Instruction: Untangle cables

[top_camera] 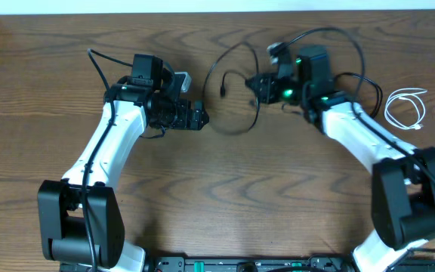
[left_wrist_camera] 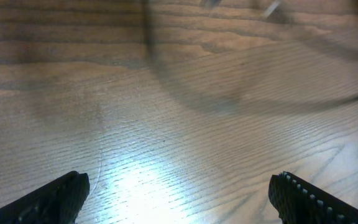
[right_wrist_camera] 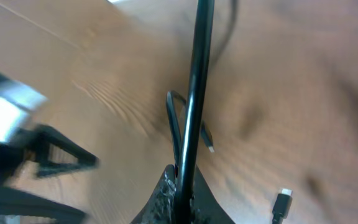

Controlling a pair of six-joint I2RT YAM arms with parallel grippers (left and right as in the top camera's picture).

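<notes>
The black cable (top_camera: 234, 133) hangs in a loose loop above the wooden table between my two grippers. My right gripper (top_camera: 255, 85) is shut on it. In the right wrist view the black cable (right_wrist_camera: 194, 87) rises straight up out of the closed right gripper (right_wrist_camera: 182, 186), with one plug end (right_wrist_camera: 283, 202) lying lower right and another small plug (right_wrist_camera: 209, 144) behind. My left gripper (top_camera: 201, 117) stands just left of the loop, open; in its wrist view the left gripper (left_wrist_camera: 179, 180) has wide-apart fingers with only bare wood between. The white cable (top_camera: 387, 112) lies coiled apart at the far right.
The thicker black wires of the right arm (top_camera: 357, 57) arch above its wrist. The table's far edge (top_camera: 202, 10) runs along the top of the overhead view. The blurred left arm (right_wrist_camera: 17, 155) shows at the left of the right wrist view.
</notes>
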